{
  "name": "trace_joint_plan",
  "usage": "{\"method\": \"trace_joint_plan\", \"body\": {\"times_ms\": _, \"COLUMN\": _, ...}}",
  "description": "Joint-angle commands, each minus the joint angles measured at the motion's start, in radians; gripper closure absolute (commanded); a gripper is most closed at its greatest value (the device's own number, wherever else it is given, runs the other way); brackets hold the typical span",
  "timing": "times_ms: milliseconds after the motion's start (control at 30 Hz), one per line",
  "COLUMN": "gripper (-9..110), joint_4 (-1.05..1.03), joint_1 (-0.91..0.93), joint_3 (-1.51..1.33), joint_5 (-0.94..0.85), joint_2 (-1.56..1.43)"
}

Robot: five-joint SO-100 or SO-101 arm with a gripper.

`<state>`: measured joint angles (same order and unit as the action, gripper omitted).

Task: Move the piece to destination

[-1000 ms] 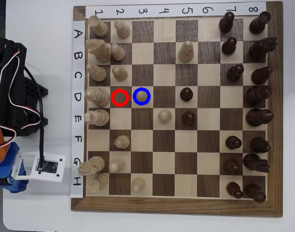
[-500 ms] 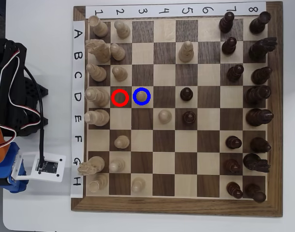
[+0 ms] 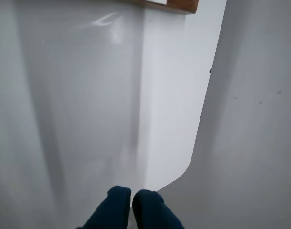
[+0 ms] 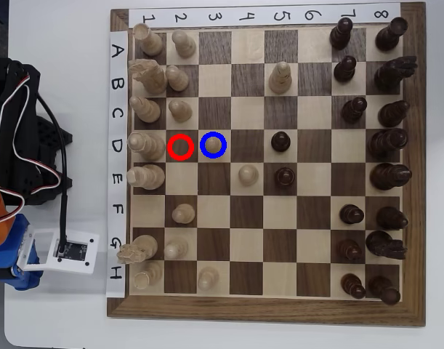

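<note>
The pale pawn is seen in the overhead view standing upright inside the blue ring, on the light square at row D, column 3. By this placement the move is judged to be complete. The red ring on the dark square just beside it, at D2, encloses an empty square, which is taken to be the pawn's starting place. The pale king or queen at D1 stands next to that empty square. A dark pawn at D5 faces the moved pawn from two columns away, well apart from it.

The chessboard rests on a white table. The arm's folded body is seen off the board's left edge in the overhead view, with cables looped over it, and the wrist camera board lies beside row G. This parked pose is judged to be a rest position, kept clear so that no piece is knocked.

In the wrist view the gripper points at bare table, with only a corner of the board visible at the top edge. Its blue fingertips are pressed together with nothing between them, as suits an arm whose piece is already set down.
</note>
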<state>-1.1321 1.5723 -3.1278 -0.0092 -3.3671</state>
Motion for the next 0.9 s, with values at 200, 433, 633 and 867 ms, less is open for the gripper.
{"method": "trace_joint_plan", "body": {"times_ms": 200, "gripper": 101, "joint_4": 0.037, "joint_1": -0.023, "joint_3": 0.005, "joint_5": -0.044, "joint_2": -0.058}}
{"method": "trace_joint_plan", "body": {"times_ms": 433, "gripper": 101, "joint_4": 0.037, "joint_1": -0.031, "joint_3": 0.005, "joint_5": -0.052, "joint_2": -0.058}}
{"method": "trace_joint_plan", "body": {"times_ms": 633, "gripper": 101, "joint_4": 0.037, "joint_1": -0.031, "joint_3": 0.005, "joint_5": -0.052, "joint_2": -0.058}}
{"method": "trace_joint_plan", "body": {"times_ms": 867, "gripper": 101, "joint_4": 0.037, "joint_1": -0.038, "joint_3": 0.005, "joint_5": -0.06, "joint_2": -0.058}}
